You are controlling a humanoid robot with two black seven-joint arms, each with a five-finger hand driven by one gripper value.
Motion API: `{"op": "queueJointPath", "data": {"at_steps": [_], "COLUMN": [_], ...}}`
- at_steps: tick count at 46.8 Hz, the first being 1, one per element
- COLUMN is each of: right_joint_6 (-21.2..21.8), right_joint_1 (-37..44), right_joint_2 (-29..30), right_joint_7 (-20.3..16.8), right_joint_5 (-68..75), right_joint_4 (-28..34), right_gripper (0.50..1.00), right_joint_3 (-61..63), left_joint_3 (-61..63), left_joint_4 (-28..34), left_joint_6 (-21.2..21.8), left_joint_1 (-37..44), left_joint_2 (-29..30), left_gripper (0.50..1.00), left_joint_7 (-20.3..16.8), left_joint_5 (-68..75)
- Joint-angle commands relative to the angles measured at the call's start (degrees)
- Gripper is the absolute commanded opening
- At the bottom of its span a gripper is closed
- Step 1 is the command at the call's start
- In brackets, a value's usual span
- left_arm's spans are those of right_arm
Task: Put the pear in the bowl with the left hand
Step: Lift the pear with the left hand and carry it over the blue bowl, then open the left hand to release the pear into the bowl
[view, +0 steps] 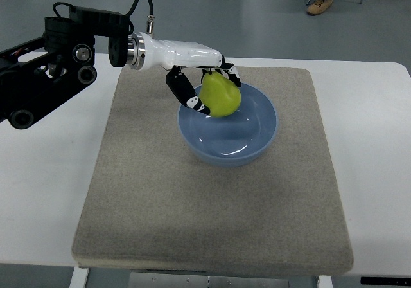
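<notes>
The left hand (202,76) reaches in from the left and grasps the green pear (220,96), its fingers (186,96) wrapped round the fruit's near and far sides. The pear hangs just below the palm, over the left part of the blue bowl (257,143), inside the rim, seemingly above the floor, though contact cannot be ruled out. Its long axis runs roughly upright, stem end toward the palm. The bowl sits on a grey mat (141,198) on the white table (45,191). Judging by this, the release only needs a short drop straight down. The right hand is not in view
</notes>
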Motion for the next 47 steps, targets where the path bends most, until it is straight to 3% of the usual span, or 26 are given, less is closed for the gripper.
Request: {"op": "queueJointPath", "data": {"at_steps": [1, 3, 5, 6, 9, 15, 21, 29, 47], "right_joint_6": [0.00, 0.00, 0.00, 0.00, 0.00, 0.00, 0.00, 0.00, 0.00], "right_joint_1": [0.00, 0.00, 0.00, 0.00, 0.00, 0.00, 0.00, 0.00, 0.00], "right_joint_2": [0.00, 0.00, 0.00, 0.00, 0.00, 0.00, 0.00, 0.00, 0.00], "right_joint_7": [-0.01, -0.01, -0.01, -0.01, -0.01, -0.01, -0.01, -0.01, -0.01], "right_joint_5": [0.00, 0.00, 0.00, 0.00, 0.00, 0.00, 0.00, 0.00, 0.00], "right_joint_4": [0.09, 0.00, 0.00, 0.00, 0.00, 0.00, 0.00, 0.00, 0.00], "right_gripper": [0.926, 0.924, 0.926, 0.924, 0.924, 0.926, 0.924, 0.924, 0.924], "right_joint_3": [0.04, -0.05, 0.04, 0.04, -0.04, 0.04, 0.04, 0.04, -0.04], "left_joint_3": [0.00, 0.00, 0.00, 0.00, 0.00, 0.61, 1.23, 1.14, -2.89], "left_joint_4": [0.72, 1.25, 1.69, 1.86, 1.95, 1.95, 1.95, 1.95, 3.53], "left_joint_6": [0.17, 0.17, 0.17, 0.17, 0.17, 0.17, 0.17, 0.08, 0.96], "left_joint_1": [0.55, 0.72, 0.98, 1.16, 1.51, 1.51, 1.43, 1.34, 0.46], "left_joint_2": [-0.91, -1.53, -1.88, -2.14, -2.50, -2.76, -2.85, -2.94, -2.23], "left_gripper": [0.540, 0.595, 0.698, 0.726, 0.739, 0.827, 0.951, 0.990, 0.992], "left_joint_7": [0.08, 0.00, 0.00, 0.00, 0.00, 0.00, 0.00, 0.08, 0.17], "left_joint_5": [1.26, 2.05, 2.58, 2.67, 2.85, 2.93, 2.93, 2.93, -3.82]}}
